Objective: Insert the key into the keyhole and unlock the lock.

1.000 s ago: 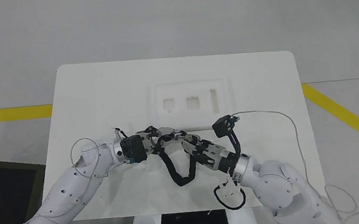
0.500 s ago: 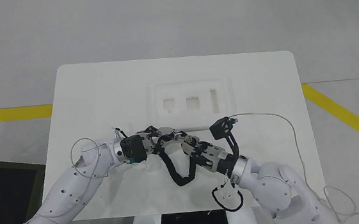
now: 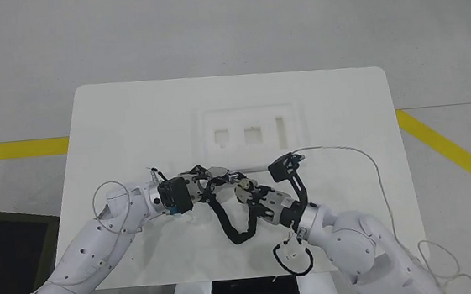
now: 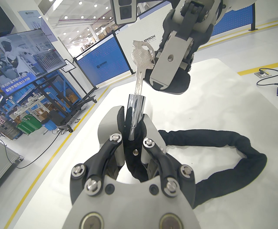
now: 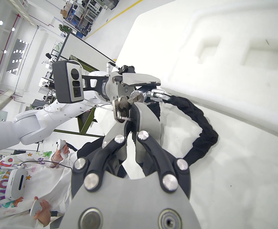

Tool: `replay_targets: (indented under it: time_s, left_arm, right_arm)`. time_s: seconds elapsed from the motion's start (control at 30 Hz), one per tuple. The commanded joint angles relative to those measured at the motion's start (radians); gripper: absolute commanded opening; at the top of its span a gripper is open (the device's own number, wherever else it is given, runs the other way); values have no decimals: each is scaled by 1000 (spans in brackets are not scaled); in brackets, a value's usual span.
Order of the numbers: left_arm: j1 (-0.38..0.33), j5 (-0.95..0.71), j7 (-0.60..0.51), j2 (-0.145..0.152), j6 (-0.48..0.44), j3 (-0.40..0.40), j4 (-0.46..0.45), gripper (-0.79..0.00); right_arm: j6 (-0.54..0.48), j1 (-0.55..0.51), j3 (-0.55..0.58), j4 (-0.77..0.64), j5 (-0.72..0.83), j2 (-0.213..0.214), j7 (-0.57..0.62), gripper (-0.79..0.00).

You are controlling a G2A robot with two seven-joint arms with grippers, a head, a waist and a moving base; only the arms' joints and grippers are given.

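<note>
1. Left wrist view: the left gripper [image 4: 132, 121] is clenched on the shiny lock [image 4: 136, 110]. The keyhole [image 5: 137, 99] end faces the other gripper, so the key can get in.
2. The right gripper [image 5: 130, 118] pinches the key [image 4: 141, 62] by its wide head, so the long thin part sticks out. Its tip sits in the keyhole.
3. The lock is held up off the tabletop [image 3: 115, 124]. Its black chain [image 4: 228, 151] lies on the tabletop, out of the way.
4. I think the key must go deeper, then turn.

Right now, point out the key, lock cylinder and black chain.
key [image 4: 142, 54], left wrist view, flat head.
lock cylinder [image 4: 135, 108], left wrist view, chrome barrel.
black chain [image 4: 217, 137], left wrist view, fabric sleeve.
</note>
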Motion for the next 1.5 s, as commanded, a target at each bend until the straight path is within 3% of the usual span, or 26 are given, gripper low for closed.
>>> replay_targets:
  time_s: [0.0,0.3,0.33,0.37,0.43,0.47,0.53,0.8,0.87,1.07,1.13,1.2,1.27,1.3,1.37,1.47]
  left_arm:
    - [0,0,0,0,0,0,0,-785]
    - [0,0,0,0,0,0,0,-785]
    - [0,0,0,0,0,0,0,-785]
    - [0,0,0,0,0,0,0,-785]
    - [0,0,0,0,0,0,0,-785]
    - [0,0,0,0,0,0,0,-785]
    - [0,0,0,0,0,0,0,-785]
    - [0,0,0,0,0,0,0,-785]
    - [0,0,0,0,0,0,0,-785]
    - [0,0,0,0,0,0,0,-785]
    - [0,0,0,0,0,0,0,-785]
    - [0,0,0,0,0,0,0,-785]
    - [0,0,0,0,0,0,0,-785]
    - [0,0,0,0,0,0,0,-785]
    - [0,0,0,0,0,0,0,-785]
    - [10,-8,-28,-1,5,-1,-16,-785]
  right_arm:
    - [3,6,-4,6,3,-1,5,-785]
    - [8,32,-19,19,7,-8,8,-785]
    - [8,33,-20,20,8,-8,8,-680]
    - [9,34,-20,20,10,-9,8,-468]
    - [8,35,-20,22,12,-10,8,-280]
    - [8,36,-20,22,14,-10,8,-49]
    - [8,36,-17,20,15,-10,9,0]
    - [-7,24,-5,3,14,-8,13,-49]
    - [-10,16,5,-8,12,-6,14,-28]
    - [-35,-52,83,-82,6,8,17,-25]
    - [-54,-78,109,-107,5,14,23,-58]
    - [-77,-101,136,-123,13,19,31,-163]
    - [-107,-119,166,-134,25,24,39,-409]
    - [-123,-127,182,-136,31,26,42,-486]
    - [-155,-141,214,-135,42,31,46,-785]
    - [-212,-150,252,-123,52,38,65,-785]
